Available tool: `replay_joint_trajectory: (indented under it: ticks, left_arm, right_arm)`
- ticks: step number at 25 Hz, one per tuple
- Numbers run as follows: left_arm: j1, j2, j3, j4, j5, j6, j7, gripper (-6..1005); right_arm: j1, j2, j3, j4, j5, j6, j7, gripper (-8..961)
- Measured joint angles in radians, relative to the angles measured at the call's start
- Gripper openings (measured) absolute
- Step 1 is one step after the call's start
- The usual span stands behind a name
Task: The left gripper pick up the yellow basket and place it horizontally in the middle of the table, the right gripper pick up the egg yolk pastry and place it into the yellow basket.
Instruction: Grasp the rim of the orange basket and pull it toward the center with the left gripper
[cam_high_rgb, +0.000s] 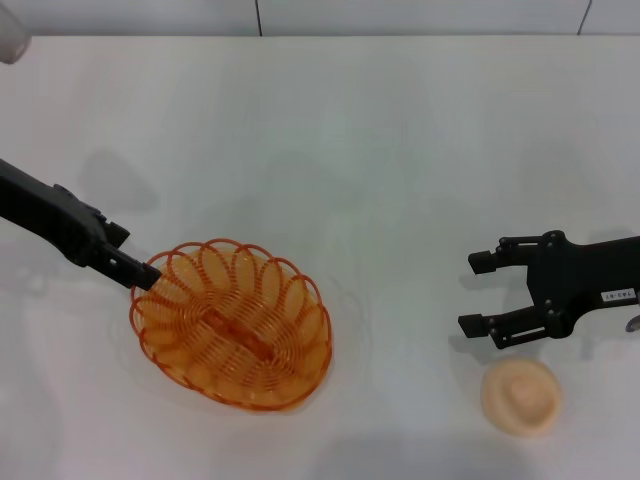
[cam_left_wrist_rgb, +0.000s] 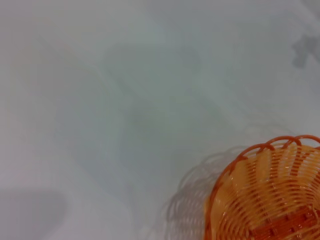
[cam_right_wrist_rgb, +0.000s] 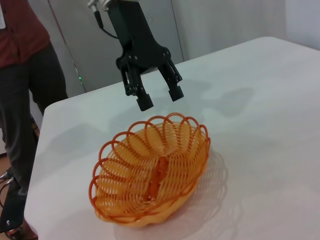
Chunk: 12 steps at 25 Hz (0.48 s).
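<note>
- the table: plain white surface filling the head view; a pale wall runs along its far edge.
- a person in a dark red top and dark trousers stands beyond the table's far corner, seen only in the right wrist view, cut off at the frame edge.
- the yellow basket: oval, orange-amber looped wire with a scalloped rim, sitting flat on the table, left of centre and toward the near edge in the head view. its long axis runs on a diagonal there, not square to the table edge. nothing lies inside it. it also shows in the right wrist view and, in part, in the left wrist view.
- the left gripper: black claw on an arm reaching in from the left. fingers spread apart, released, holding nothing. it hangs just above the basket's far-left rim; in the right wrist view a gap shows between fingertips and rim. in the head view its tip overlaps that rim end.
- the right gripper: black claw with a small white label, over the table's right side, well apart from the basket. fingers open, pointing toward the basket, holding nothing.
- the egg yolk pastry: small, round, pale cream, on the table near the front edge, just beside the right gripper's nearer finger and not between the fingers.
</note>
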<state>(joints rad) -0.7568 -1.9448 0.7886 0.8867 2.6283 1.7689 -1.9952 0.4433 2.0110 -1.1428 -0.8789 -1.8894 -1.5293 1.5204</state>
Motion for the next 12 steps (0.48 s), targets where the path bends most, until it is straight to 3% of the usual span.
replay_joint_trajectory:
  ticks: [7,12]
  left_arm:
    - [-0.012,-0.022,0.035,0.000,0.045,-0.011,-0.055,887]
    - [-0.012,-0.025,0.042,-0.004,0.051,-0.023,-0.087,887]
  right_arm:
    - [-0.001,0.000,0.000,0.001,0.009,0.000,-0.006,845]
    - [-0.002,0.000,0.001,0.002,0.010,0.000,-0.011,844]
